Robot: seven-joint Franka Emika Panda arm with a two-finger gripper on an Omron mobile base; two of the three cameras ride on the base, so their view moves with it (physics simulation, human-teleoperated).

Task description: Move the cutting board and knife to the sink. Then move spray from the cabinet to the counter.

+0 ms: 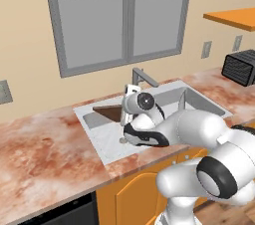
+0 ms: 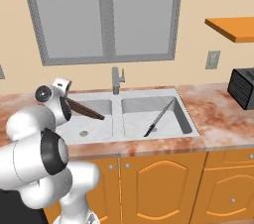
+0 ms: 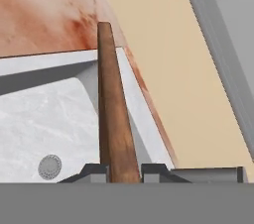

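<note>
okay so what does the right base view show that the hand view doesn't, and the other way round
Right base view alone: the slim dark-handled knife lying in the right basin, the grey faucet, the black toaster.
Hand view alone: the gripper fingertips clamped on the board's edge.
Both: the flat brown wooden cutting board tilted over the left basin of the pale grey sink, and the marbled counter.

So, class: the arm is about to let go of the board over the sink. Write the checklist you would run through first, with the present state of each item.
1. Claw shut on the board: ok.
2. Board over the left basin of the sink: ok.
3. Board resting on the basin floor: no.
4. Knife already in the right basin: ok.
5. Tap apart from the board: ok.
6. Drain not covered: ok.
</note>
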